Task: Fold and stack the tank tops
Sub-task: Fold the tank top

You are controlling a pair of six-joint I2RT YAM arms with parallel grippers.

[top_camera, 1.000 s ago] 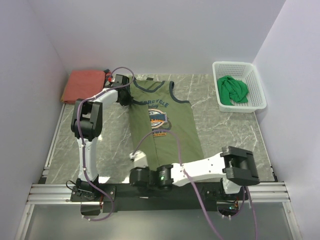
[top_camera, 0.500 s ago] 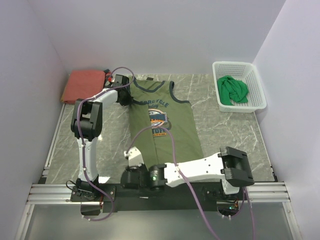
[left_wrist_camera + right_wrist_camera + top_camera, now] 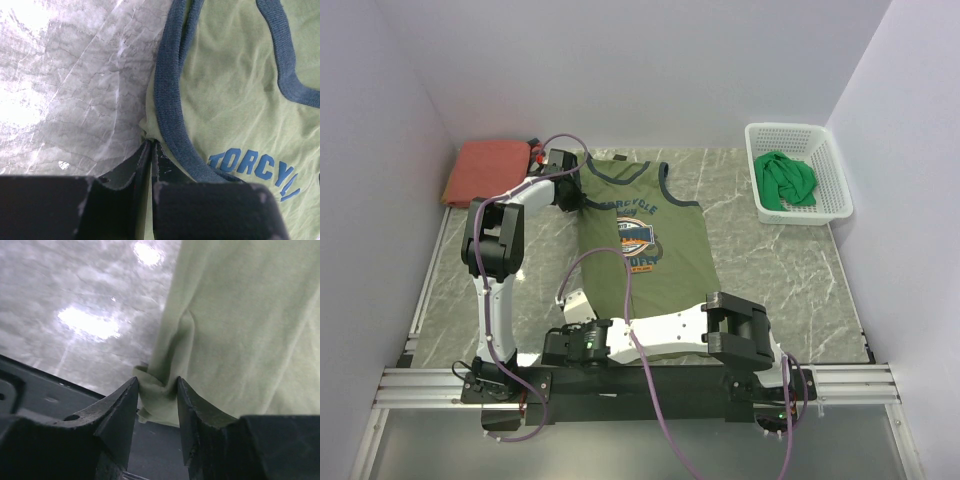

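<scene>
The olive green tank top (image 3: 655,250) with navy trim and a chest graphic lies flat at the table's middle, neck to the far side. My left gripper (image 3: 577,198) is shut on its left edge by the navy armhole trim (image 3: 170,90); in the left wrist view the gripper (image 3: 151,144) has closed jaws pinching the cloth. My right gripper (image 3: 576,303) is part open around the bunched lower-left hem corner (image 3: 156,390) at the table's near edge, and the right wrist view shows its fingers apart with that cloth between them. The rust-red top (image 3: 488,170) lies folded at the back left. The bright green top (image 3: 786,180) lies crumpled in the basket.
A white mesh basket (image 3: 840,180) stands at the back right by the wall. Walls close in the left, right and far sides. The dark rail (image 3: 650,380) carrying the arm bases runs along the near edge. My right arm stretches leftward along this edge.
My right arm has swung left along the near edge. My left arm and the other two tops have not moved.
</scene>
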